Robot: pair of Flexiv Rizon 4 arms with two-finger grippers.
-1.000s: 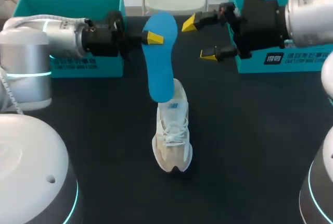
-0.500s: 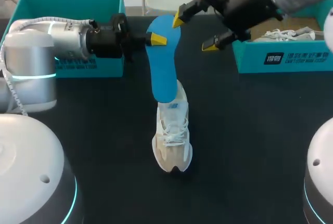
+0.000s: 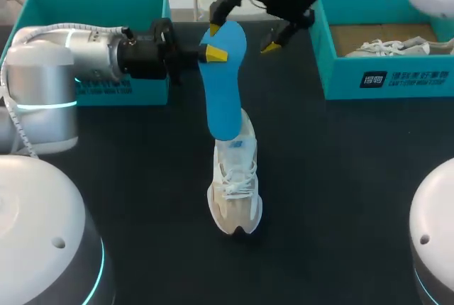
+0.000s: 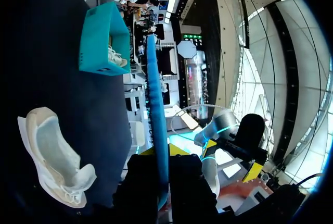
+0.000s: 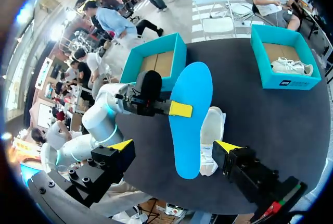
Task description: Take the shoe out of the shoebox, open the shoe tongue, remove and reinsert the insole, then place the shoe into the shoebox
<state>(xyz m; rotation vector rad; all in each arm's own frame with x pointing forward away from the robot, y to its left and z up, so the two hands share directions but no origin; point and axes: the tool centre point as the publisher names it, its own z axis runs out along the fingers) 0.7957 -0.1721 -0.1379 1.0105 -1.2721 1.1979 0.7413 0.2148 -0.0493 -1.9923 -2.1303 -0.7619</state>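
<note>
A blue insole (image 3: 222,85) stands tilted above the beige shoe (image 3: 236,177), its lower end well clear of the shoe. My left gripper (image 3: 211,53) is shut on the insole's side near its upper end; in the left wrist view the insole (image 4: 156,125) runs edge-on out from between the fingers, with the shoe (image 4: 52,156) lying beside it. My right gripper (image 3: 243,30) hovers open over the insole's upper end, one finger on either side and apart from it. The right wrist view looks down on the insole (image 5: 190,120), shoe (image 5: 210,135) and left gripper's yellow tip (image 5: 180,109), between my own spread fingers (image 5: 122,145).
A teal shoebox (image 3: 383,81) at the back right holds a second shoe (image 3: 386,46). Another teal box (image 3: 42,7) stands at the back left behind my left arm. The same boxes appear in the right wrist view (image 5: 283,81) (image 5: 156,60).
My right arm has swung left from beside the right shoebox to above the insole's upper end, staying open. The left gripper, insole and shoe have hardly moved.
</note>
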